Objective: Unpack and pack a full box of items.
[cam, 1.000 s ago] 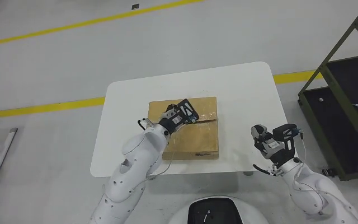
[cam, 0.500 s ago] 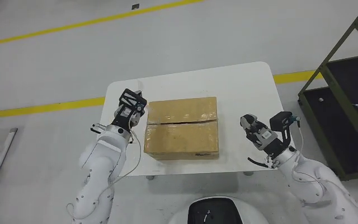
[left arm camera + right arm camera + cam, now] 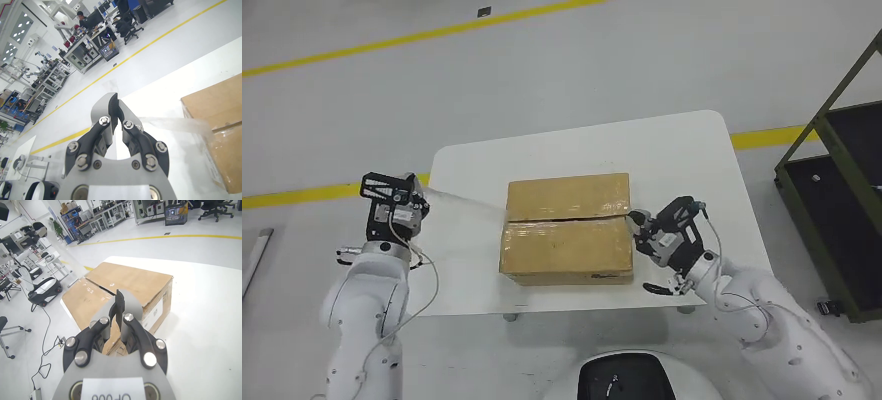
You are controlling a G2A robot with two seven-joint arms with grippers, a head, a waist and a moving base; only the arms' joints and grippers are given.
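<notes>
While the cardboard box [image 3: 567, 230] sits in the middle of the table [image 3: 682, 160], the left gripper [image 3: 392, 192] hangs out past the table's edge. Its fingers are pinched tight on a strip of clear tape [image 3: 462, 202], stretched taut back to the box's top seam. Across the way, the right gripper [image 3: 644, 226] is at the box's opposite edge, fingers pressed together and holding nothing.

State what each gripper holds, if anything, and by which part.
Left gripper: the clear tape strip, pinched at its peeled free end; the far end joins the box. Right gripper: shut, holding nothing.
</notes>
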